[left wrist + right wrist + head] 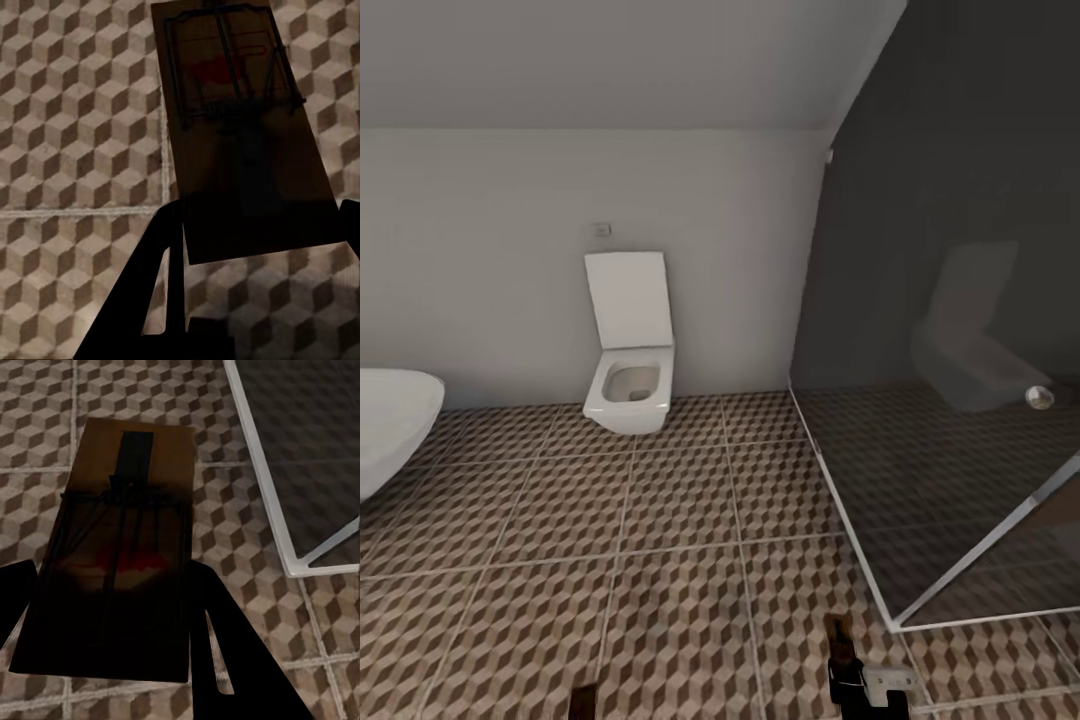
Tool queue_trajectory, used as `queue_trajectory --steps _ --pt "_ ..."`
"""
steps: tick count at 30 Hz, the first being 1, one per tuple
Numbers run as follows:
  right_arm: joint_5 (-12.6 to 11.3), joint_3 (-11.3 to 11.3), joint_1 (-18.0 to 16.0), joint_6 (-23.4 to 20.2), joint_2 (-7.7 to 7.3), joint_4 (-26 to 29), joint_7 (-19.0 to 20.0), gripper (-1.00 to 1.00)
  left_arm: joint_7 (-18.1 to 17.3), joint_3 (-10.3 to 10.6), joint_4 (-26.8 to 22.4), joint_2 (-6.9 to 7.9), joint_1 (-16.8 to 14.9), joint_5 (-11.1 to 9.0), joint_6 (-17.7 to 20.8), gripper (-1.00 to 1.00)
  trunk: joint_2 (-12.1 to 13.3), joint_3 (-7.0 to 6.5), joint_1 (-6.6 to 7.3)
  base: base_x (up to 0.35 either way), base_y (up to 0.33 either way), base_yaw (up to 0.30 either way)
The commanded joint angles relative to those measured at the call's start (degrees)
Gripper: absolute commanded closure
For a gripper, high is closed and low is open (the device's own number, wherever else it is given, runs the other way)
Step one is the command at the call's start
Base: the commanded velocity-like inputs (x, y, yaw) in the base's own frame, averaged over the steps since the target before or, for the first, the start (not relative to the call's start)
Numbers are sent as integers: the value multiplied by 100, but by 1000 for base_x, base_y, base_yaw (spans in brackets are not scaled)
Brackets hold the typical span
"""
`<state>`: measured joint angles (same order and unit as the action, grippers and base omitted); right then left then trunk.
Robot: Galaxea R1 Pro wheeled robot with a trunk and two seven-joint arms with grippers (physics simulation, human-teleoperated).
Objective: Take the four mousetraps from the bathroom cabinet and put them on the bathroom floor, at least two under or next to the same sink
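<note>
— Which step are you on?

— Carrying, I judge. My left gripper [251,247] is clamped on a mousetrap [240,127], a flat tan wooden board with dark wire and a red mark, held above the bathroom floor [660,560]. My right gripper [112,607] grips a second mousetrap [120,555] of the same make, near the corner of the glass shower screen [960,420].

— And the room?

— At the left edge sits a rounded white bathtub [390,425]; further right, a glossy, boxy white toilet [628,385] against the wall. The tiles are matte, printed with brown and tan cubes, pale grout between.

— Next move?

— I'd say look for the sink and lower both boards flat beside it.
</note>
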<state>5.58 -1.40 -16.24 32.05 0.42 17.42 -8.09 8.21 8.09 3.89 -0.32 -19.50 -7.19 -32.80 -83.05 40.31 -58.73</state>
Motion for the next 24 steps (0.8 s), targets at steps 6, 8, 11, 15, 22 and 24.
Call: queue_trajectory --steps 6,8,11,15,22,24 --pt "49 -16 -2 12 2 -3 -18 100 7 50 24 -3 -10 -45 -33 100 -2 24 0 0 0 278" --pt "49 -15 -2 12 2 -3 -19 100 6 51 24 -3 -10 -45 -33 100 -2 31 0 0 0 278" --pt "51 -12 -2 12 2 -2 -19 100 6 50 24 -3 -10 -45 -33 100 -2 41 0 0 0 278" --pt "49 -15 -2 12 2 -2 -20 100 6 51 24 -3 -10 -45 -33 100 -2 54 0 0 0 278" --pt "49 -18 -2 14 2 -2 -21 100 7 49 24 -3 -10 -45 -33 100 -2 77 0 0 0 278" --pt "50 -15 -2 13 2 -2 -20 100 6 50 24 -3 -10 -45 -33 100 -2 84 0 0 0 278"
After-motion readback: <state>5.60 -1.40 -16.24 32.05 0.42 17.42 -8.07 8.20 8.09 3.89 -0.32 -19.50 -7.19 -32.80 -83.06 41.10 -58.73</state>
